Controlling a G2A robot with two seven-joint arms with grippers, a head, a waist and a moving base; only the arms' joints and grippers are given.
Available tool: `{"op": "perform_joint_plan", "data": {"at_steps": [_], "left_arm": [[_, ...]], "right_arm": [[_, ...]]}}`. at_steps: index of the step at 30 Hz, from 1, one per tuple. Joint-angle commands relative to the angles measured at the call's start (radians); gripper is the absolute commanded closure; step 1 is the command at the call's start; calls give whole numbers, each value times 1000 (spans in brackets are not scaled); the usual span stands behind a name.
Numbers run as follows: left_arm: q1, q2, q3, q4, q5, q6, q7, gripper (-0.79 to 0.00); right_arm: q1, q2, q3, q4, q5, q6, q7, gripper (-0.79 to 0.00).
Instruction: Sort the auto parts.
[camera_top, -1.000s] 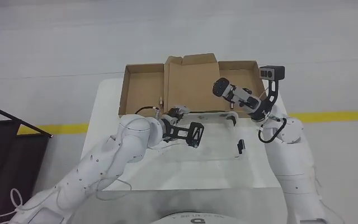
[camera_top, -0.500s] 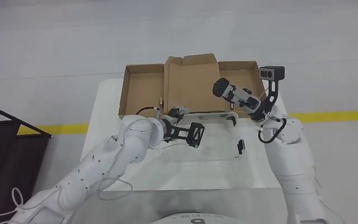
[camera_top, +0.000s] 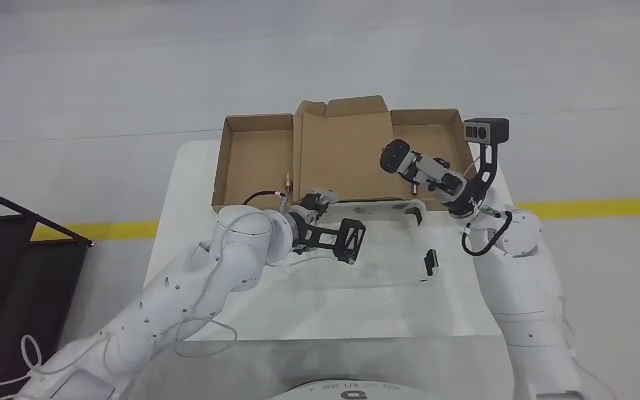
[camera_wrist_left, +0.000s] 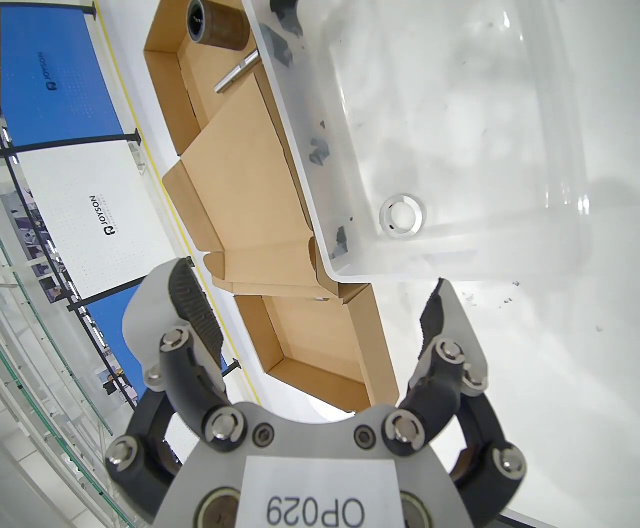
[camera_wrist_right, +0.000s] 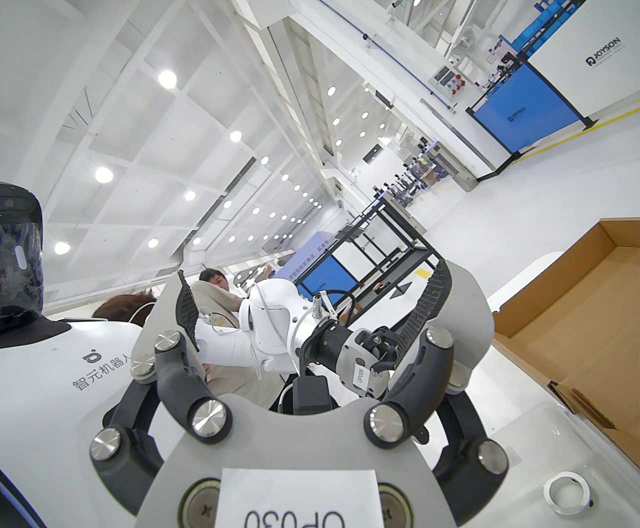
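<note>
Neither arm has moved over the last second. Left gripper (camera_wrist_left: 310, 292) hovers by clear bin (camera_wrist_left: 475, 100), jaws spread and empty. White ring (camera_wrist_left: 402, 215) lies inside near a bin corner. Right gripper (camera_wrist_right: 312, 280) sits raised over cardboard box (camera_top: 258, 150), jaws spread, empty. Likely next pick not begun.

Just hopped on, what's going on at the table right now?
Neither arm holds anything. The left gripper hangs open by a corner of the clear bin, where a white ring lies. The right gripper is open, raised over the cardboard box, which holds a dark cylinder and a metal pin.
</note>
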Motion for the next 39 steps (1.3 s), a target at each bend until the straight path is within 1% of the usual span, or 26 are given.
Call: {"op": "perform_joint_plan", "data": {"at_steps": [1, 3, 6, 11, 12, 14, 16, 18, 21, 25, 28, 32, 34, 39], "left_arm": [[12, 1, 1, 9, -15, -2, 25, -785], [4, 5, 2, 18, -17, -47, 47, -785], [-13, 20, 32, 28, -21, -56, 56, -785], [-62, 54, 91, 54, -85, -56, 56, -699], [-73, 59, 103, 67, -99, -56, 56, -650], [-101, 62, 129, 82, -131, -56, 56, -613], [-133, 60, 164, 110, -158, -56, 56, -594], [-170, 54, 200, 140, -162, -56, 56, -563], [-214, 41, 241, 174, -189, -55, 55, -542], [-262, 22, 293, 230, -229, -56, 56, -536], [-303, 5, 338, 285, -259, -56, 56, -554], [-369, -21, 408, 357, -312, -56, 59, -542], [-399, -35, 429, 398, -332, -56, 70, -526], [-449, -65, 479, 491, -353, -56, 92, -440]], "right_arm": [[0, 0, 0, 0, 0, 0, 0, -785], [0, 0, 0, 0, 0, 0, 0, -785], [0, 0, 0, 0, 0, 0, 0, -785], [0, 0, 0, 0, 0, 0, 0, -785], [0, 0, 0, 0, 0, 0, 0, -785], [0, 0, 0, 0, 0, 0, 0, -785], [0, 0, 0, 0, 0, 0, 0, -785], [0, 0, 0, 0, 0, 0, 0, -785], [0, 0, 0, 0, 0, 0, 0, -785], [0, 0, 0, 0, 0, 0, 0, -785], [0, 0, 0, 0, 0, 0, 0, -785], [0, 0, 0, 0, 0, 0, 0, -785], [0, 0, 0, 0, 0, 0, 0, -785], [0, 0, 0, 0, 0, 0, 0, -785]]}}
